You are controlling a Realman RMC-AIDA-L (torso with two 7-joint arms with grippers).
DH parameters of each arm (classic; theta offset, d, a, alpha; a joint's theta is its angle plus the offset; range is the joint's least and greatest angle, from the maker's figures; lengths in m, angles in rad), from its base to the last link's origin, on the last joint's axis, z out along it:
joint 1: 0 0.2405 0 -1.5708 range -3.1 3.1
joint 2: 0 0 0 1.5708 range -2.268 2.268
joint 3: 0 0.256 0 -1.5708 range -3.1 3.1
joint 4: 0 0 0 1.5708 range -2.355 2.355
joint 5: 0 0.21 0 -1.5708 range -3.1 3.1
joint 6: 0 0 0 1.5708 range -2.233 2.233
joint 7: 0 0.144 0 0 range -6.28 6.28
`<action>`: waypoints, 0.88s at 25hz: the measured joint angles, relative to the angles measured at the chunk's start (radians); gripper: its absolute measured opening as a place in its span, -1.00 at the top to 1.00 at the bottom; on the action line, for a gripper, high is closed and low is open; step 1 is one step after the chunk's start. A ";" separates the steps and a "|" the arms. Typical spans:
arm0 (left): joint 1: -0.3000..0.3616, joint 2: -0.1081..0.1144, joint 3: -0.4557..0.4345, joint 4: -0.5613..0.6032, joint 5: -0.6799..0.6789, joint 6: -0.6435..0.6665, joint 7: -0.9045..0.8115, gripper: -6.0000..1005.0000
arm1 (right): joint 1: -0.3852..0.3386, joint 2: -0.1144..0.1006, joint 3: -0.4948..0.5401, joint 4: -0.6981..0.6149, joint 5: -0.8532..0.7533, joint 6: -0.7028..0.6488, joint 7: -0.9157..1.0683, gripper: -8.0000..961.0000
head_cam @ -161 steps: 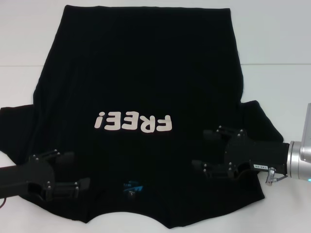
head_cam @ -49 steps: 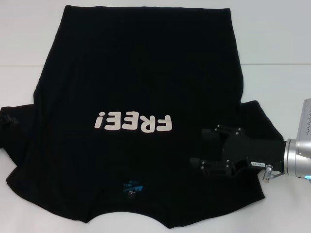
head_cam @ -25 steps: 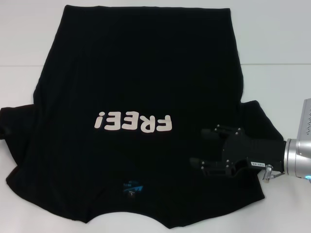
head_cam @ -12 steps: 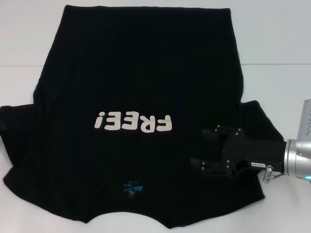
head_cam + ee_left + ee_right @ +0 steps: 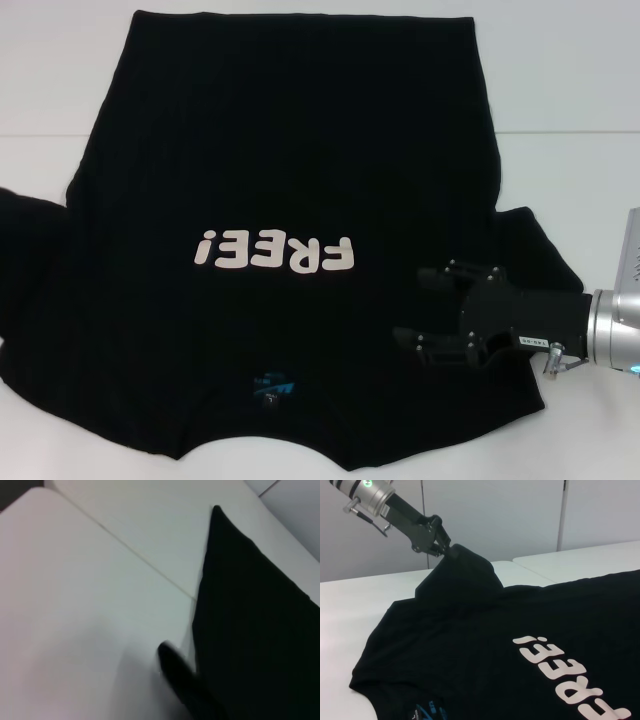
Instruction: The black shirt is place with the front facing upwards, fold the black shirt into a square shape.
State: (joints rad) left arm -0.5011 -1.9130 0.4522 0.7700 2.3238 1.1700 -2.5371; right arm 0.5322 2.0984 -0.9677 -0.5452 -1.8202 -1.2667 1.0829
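Observation:
The black shirt (image 5: 280,150) lies spread on the white table with its cream "FREE!" lettering (image 5: 275,252) up and its blue neck label (image 5: 272,381) near the front edge. My right gripper (image 5: 420,305) hovers open over the shirt's right shoulder, with nothing between its fingers. My left gripper is outside the head view. The right wrist view shows the left gripper (image 5: 440,544) shut on the tip of the shirt's left sleeve (image 5: 462,572), which it holds raised off the table. The left wrist view shows black cloth (image 5: 250,620) against the white table.
The white table (image 5: 570,80) has a seam (image 5: 570,132) running across it behind the shirt's middle. Bare table shows on both sides of the shirt. A grey wall stands behind the table in the right wrist view.
The left sleeve has lifted and pulled outward toward the left edge over the last second. The left gripper has left the head view. The right gripper barely shifted.

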 joint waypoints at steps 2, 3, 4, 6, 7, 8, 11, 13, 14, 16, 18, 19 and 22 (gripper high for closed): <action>-0.002 0.008 -0.001 0.007 0.000 0.013 -0.006 0.95 | 0.000 0.000 0.000 0.000 0.000 0.000 0.000 -0.85; -0.004 0.014 -0.001 0.009 0.001 0.018 -0.010 0.95 | 0.000 0.000 0.000 0.000 0.000 0.000 0.000 -0.85; -0.007 0.018 -0.001 0.011 0.001 0.022 -0.012 0.95 | 0.000 0.000 0.000 0.000 0.001 -0.001 0.000 -0.85; -0.015 0.029 0.000 0.012 0.003 0.028 -0.014 0.95 | 0.000 0.000 0.000 -0.001 0.001 -0.001 0.000 -0.85; -0.017 0.031 0.001 0.012 0.004 0.030 -0.015 0.95 | 0.001 0.000 0.000 -0.001 0.001 -0.001 0.000 -0.85; -0.020 0.033 0.002 0.012 0.006 0.033 -0.017 0.95 | 0.001 0.000 0.000 -0.001 0.001 -0.001 0.000 -0.85; -0.030 0.034 0.011 0.013 0.008 0.041 -0.024 0.95 | 0.002 0.000 0.000 0.000 0.001 -0.001 0.000 -0.85; -0.040 0.030 0.016 0.013 0.009 0.044 -0.025 0.95 | 0.002 0.000 0.000 0.000 0.001 -0.001 -0.001 -0.85; -0.048 0.026 0.018 0.013 0.009 0.046 -0.025 0.95 | 0.002 0.000 0.000 0.000 0.001 -0.001 -0.001 -0.85; -0.060 0.018 0.019 0.013 0.009 0.053 -0.028 0.95 | 0.001 0.000 0.000 0.000 0.001 -0.001 -0.001 -0.85; -0.085 0.002 0.020 0.013 0.009 0.074 -0.037 0.95 | 0.001 0.000 0.000 0.001 0.001 -0.002 -0.001 -0.85; -0.089 -0.001 0.020 0.013 0.008 0.077 -0.038 0.95 | 0.000 0.000 0.000 0.001 0.001 -0.001 -0.001 -0.85; -0.118 -0.029 0.023 0.007 0.002 0.105 -0.040 0.95 | 0.000 0.000 0.000 0.002 0.001 -0.002 -0.001 -0.85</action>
State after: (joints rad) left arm -0.6189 -1.9417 0.4753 0.7766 2.3257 1.2748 -2.5771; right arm 0.5323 2.0984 -0.9679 -0.5434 -1.8191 -1.2691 1.0816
